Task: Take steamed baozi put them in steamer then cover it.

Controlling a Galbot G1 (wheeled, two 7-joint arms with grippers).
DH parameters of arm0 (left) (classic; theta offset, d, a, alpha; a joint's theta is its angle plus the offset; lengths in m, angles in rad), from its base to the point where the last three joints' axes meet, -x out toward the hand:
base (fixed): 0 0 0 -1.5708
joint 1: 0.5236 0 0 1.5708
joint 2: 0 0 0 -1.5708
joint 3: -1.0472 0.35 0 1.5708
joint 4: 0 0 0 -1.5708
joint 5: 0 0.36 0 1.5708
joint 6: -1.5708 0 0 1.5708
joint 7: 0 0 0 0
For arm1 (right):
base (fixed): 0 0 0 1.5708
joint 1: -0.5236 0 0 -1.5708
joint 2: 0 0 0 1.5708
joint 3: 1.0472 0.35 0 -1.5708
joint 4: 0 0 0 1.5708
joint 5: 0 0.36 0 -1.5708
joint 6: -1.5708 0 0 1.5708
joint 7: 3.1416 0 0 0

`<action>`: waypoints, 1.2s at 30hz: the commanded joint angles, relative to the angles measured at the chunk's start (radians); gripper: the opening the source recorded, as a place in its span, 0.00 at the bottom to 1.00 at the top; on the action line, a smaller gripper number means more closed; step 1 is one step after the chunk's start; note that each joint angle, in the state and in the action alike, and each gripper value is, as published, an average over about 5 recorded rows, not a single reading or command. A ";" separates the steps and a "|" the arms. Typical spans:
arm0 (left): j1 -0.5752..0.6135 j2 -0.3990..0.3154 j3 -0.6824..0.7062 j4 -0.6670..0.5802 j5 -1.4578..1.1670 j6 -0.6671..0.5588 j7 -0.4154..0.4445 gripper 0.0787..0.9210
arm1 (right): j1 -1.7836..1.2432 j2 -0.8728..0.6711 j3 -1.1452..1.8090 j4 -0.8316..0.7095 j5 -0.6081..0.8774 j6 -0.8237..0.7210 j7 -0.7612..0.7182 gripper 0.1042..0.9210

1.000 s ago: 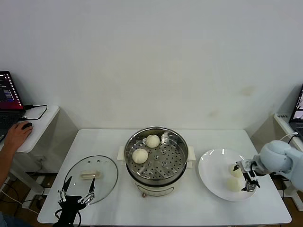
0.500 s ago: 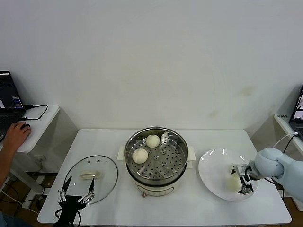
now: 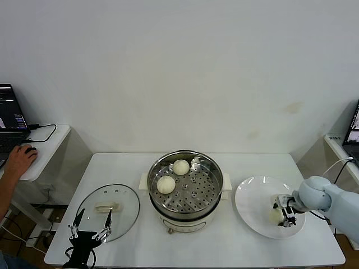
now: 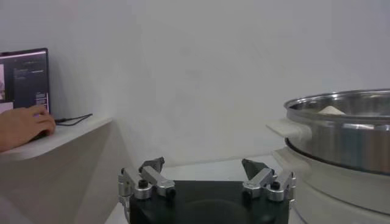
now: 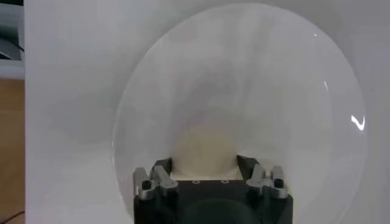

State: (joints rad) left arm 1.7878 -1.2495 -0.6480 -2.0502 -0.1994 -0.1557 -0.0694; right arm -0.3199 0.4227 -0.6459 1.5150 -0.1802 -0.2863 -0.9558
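The steamer (image 3: 185, 219) stands mid-table, and two steamed baozi (image 3: 180, 167) (image 3: 166, 184) lie on its perforated tray. Its steel wall (image 4: 347, 131) also fills one side of the left wrist view. On the white plate (image 3: 252, 202) to its right, my right gripper (image 3: 286, 217) is closing on a third baozi (image 3: 275, 214). From the right wrist, that bun (image 5: 204, 146) fills the gap of the right gripper (image 5: 204, 164), touching both fingers. The glass cover (image 3: 126, 204) lies flat at the front left. Just in front of it, my left gripper (image 3: 90, 224) (image 4: 204, 170) hangs open with nothing in it.
A side table at the far left carries a laptop (image 3: 8, 115) and a person's hand (image 3: 19, 159) on a mouse. Another laptop (image 3: 354, 131) shows at the right edge. The plate (image 5: 244, 73) lies close to the table's right front corner.
My right gripper has dropped onto the plate and moved slightly toward the steamer, and its fingers are coming together around a baozi. The left arm has stayed still.
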 commanded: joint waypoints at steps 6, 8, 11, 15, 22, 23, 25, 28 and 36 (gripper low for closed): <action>-0.003 0.004 0.000 0.001 0.000 -0.001 0.000 0.88 | 0.307 -0.052 -0.174 0.135 0.173 -0.070 -0.054 0.57; -0.004 0.005 0.001 0.001 0.000 -0.002 0.000 0.88 | 0.379 -0.062 -0.191 0.162 0.213 -0.086 -0.064 0.57; -0.006 0.008 0.002 0.002 -0.001 -0.002 0.000 0.88 | 0.501 -0.056 -0.209 0.181 0.263 -0.100 -0.074 0.57; -0.005 0.012 0.001 -0.004 -0.003 -0.003 0.000 0.88 | 0.702 -0.011 -0.304 0.163 0.318 -0.100 -0.075 0.58; 0.006 0.008 -0.004 -0.018 -0.004 -0.004 0.000 0.88 | 0.940 0.136 -0.443 0.146 0.396 -0.078 -0.049 0.58; 0.007 0.007 -0.004 -0.019 -0.004 -0.004 0.000 0.88 | 0.952 0.159 -0.451 0.149 0.408 -0.074 -0.045 0.58; 0.007 0.004 -0.006 -0.021 -0.003 -0.004 0.000 0.88 | 0.970 0.212 -0.470 0.159 0.432 -0.061 -0.035 0.58; 0.007 -0.004 -0.008 -0.024 -0.002 -0.006 -0.001 0.88 | 0.978 0.281 -0.502 0.179 0.452 -0.040 -0.020 0.58; 0.007 -0.026 -0.014 -0.031 0.002 -0.007 -0.003 0.88 | 0.942 0.421 -0.589 0.226 0.428 0.065 0.008 0.58</action>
State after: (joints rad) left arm 1.7954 -1.2653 -0.6591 -2.0808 -0.1983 -0.1624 -0.0715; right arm 0.5155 0.6385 -1.0945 1.6962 0.2111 -0.3176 -0.9710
